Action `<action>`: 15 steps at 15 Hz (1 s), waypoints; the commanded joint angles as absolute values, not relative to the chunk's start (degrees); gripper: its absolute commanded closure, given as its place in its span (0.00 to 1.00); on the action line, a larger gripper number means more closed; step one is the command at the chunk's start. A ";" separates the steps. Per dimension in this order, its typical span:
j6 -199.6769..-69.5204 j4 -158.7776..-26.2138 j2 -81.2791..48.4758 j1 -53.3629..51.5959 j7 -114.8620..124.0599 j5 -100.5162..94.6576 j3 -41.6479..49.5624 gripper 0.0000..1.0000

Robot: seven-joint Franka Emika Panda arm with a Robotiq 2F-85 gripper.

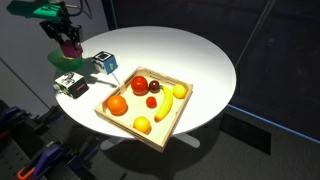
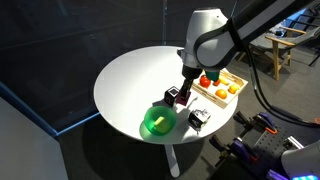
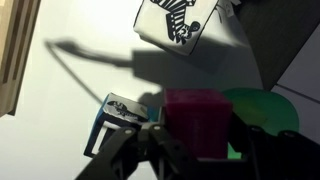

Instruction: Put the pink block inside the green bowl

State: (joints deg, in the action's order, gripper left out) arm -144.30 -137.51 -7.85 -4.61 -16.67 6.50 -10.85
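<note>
- On the table (image 2: 125,85), read as a clock face in an exterior view, the tray (image 2: 214,101) lies at 3 o'clock, with fruit (image 2: 222,92) in it.
- The bowl (image 2: 158,122) stands at 6 o'clock, near the rim.
- The edge block (image 2: 198,117) lies at 4 o'clock, between bowl and tray.
- The inner block (image 2: 172,98) lies at the bowl's 1 o'clock.
- In the wrist view the held block (image 3: 198,122) has the bowl at its 3 o'clock.

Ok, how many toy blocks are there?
3. The pink block is held in the claw, the blue-and-white block sits on the table beside it, and the dark grey-and-white block lies farther away. The arm could hide more.
</note>
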 commanded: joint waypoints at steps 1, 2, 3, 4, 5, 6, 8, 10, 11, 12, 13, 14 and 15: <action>-144.16 -137.43 -7.84 -5.09 -16.71 6.60 -10.39 0.70; -144.11 -137.21 -7.94 -5.20 -16.47 6.36 -10.40 0.70; -144.07 -137.04 -7.99 -5.29 -16.48 6.35 -10.48 0.70; -144.02 -136.91 -7.98 -5.43 -16.32 6.15 -10.50 0.70; -143.93 -136.76 -7.91 -5.61 -16.18 5.98 -10.54 0.70; -143.86 -136.61 -7.81 -5.78 -16.04 5.78 -10.56 0.70; -143.84 -136.35 -7.64 -6.16 -15.57 5.11 -10.52 0.70; -143.99 -135.99 -7.58 -6.80 -14.38 3.55 -10.42 0.70; -144.06 -135.76 -7.62 -7.16 -13.60 2.41 -10.34 0.70; -144.20 -135.42 -7.75 -7.67 -12.35 0.62 -10.28 0.70; -144.25 -135.09 -7.91 -8.08 -11.37 -0.84 -10.29 0.70; -144.17 -134.66 -8.16 -8.55 -10.18 -2.51 -10.32 0.70; -144.11 -134.27 -8.34 -8.97 -9.16 -3.91 -10.36 0.70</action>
State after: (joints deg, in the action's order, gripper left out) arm -144.48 -135.90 -8.08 -7.34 -12.74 0.04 -10.85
